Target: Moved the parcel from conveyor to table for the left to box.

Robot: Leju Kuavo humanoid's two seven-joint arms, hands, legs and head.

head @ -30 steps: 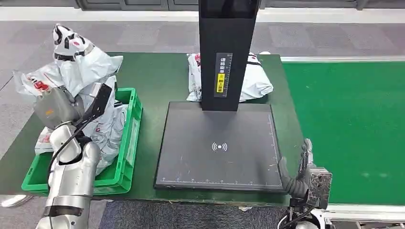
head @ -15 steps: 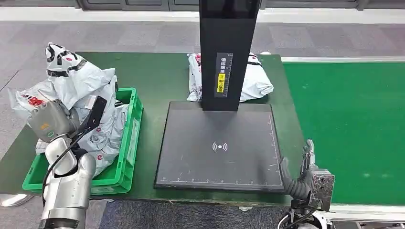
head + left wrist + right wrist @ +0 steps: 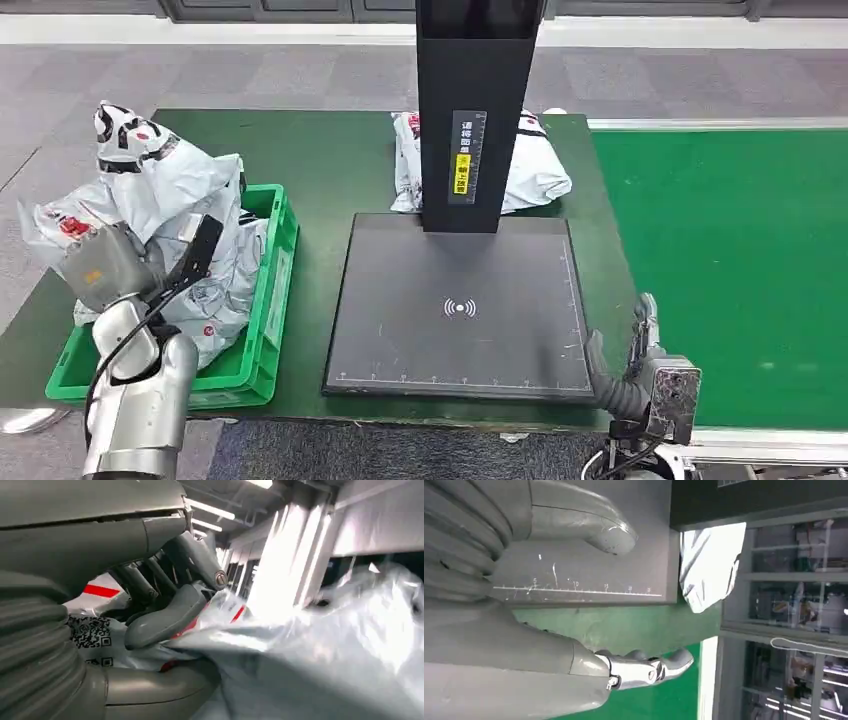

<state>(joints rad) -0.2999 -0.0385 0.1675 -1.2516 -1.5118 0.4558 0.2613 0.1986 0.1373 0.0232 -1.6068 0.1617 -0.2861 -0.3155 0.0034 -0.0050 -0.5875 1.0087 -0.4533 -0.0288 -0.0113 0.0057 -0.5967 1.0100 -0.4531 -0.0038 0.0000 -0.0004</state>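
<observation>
— So, where's the parcel [image 3: 165, 185] right now?

— Up over the green crate [image 3: 268, 300] at the left end of the surface [image 3: 320, 160]. The left hand [image 3: 170, 605] has it clamped; from the wrist camera you see the thumb and dark fingers pressing a fold of the bag between them.

— Why so high?

— My guess is the crate's already heaped with bags, so it has to clear the pile before letting go. The bag is soft grey-white plastic, crinkled and glossy, with red and black print and a code label, and it sags and bunches wherever it's gripped.

— And the right hand [image 3: 640, 350]?

— Empty, fingers apart, held upright at the near right corner of the black scanner plate [image 3: 460, 300], next to the green conveyor [image 3: 730, 270]. Looks parked there, ready for whatever the belt brings.

— There's another bag at the back?

— Yes, a second bag [image 3: 535, 170] lies behind the black post [image 3: 470, 110], same slack plastic, lumpy. The plate in front is flat, matte and hard, with a ruler scale on its edge and a small wireless mark in the middle. The crate is rigid ribbed plastic, and the surface is covered in dull green matting.
</observation>
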